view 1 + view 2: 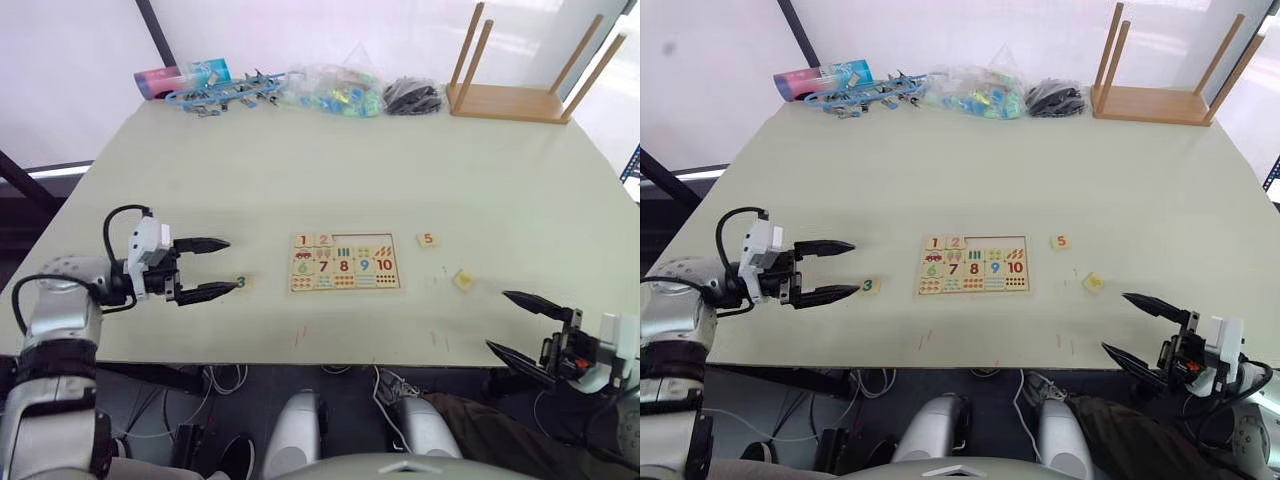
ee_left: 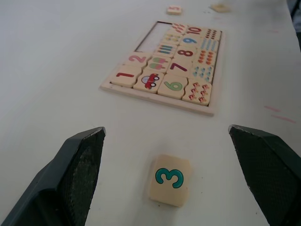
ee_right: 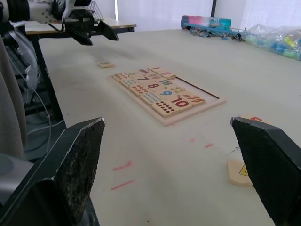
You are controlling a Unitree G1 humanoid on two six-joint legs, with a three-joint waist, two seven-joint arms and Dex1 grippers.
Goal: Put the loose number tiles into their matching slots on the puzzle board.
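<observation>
You can read a green 3 on the loose tile (image 2: 170, 180) on the table. On the puzzle board (image 2: 167, 70) a red 1 and pink 2 sit in the top row; below them you get large 6, 7, 8, 9 and 10. Right of the board, a loose tile (image 1: 428, 239) reads orange 5. The yellowish tile (image 1: 463, 280) near it: digit unreadable. Tube label at the far edge is illegible.
</observation>
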